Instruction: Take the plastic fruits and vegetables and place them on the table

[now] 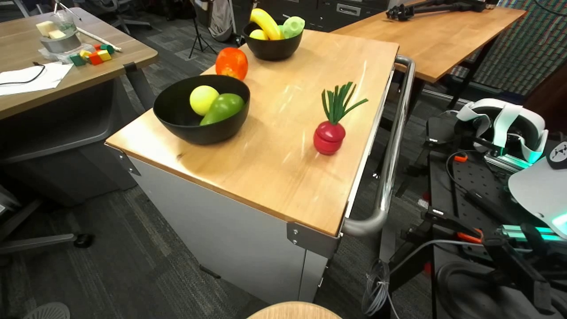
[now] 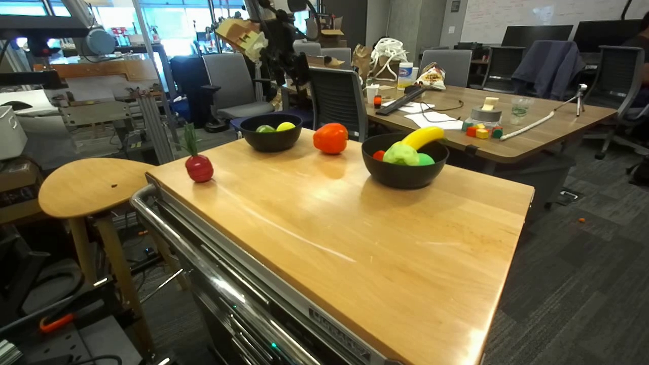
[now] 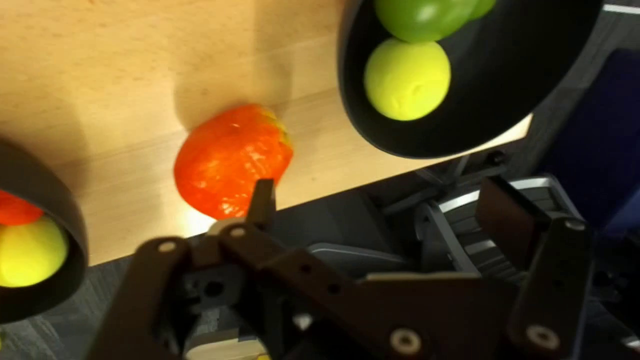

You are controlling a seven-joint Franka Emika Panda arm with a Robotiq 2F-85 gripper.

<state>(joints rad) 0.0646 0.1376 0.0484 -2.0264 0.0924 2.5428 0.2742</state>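
— Where are we?

— Right here, with my end effector (image 3: 381, 210) spread wide, nothing between its fingers (image 3: 507, 225)! The red radish (image 1: 329, 138) and the orange-red piece (image 3: 232, 160) are out on the counter (image 1: 270, 164); the banana (image 2: 423, 136) tops one black bowl (image 2: 398, 175), and a second bowl (image 3: 505, 75) holds at least a yellow piece (image 3: 407, 80) and a green piece (image 3: 425, 20). Partway through, I'd call it.

— Who's next?

— My money's on the orange-red piece. It all turns on this: in the wrist view it lies up beyond my fingertips, left of the gap's middle, so the line isn't quite straight. Roundish, no long axis to match.

— Where exactly?

— Over to the left of the gap. One pad (image 3: 262, 205) crosses its lower edge in the wrist view, yet both exterior views show it standing free of me. It's on the counter, so I'd reach for it there.

— Any snags?

— Nothing looks to rest against my target, but a bowl wall rises beside it on the left of the wrist view. That's where one finger must slip in: room enough, I reckon.
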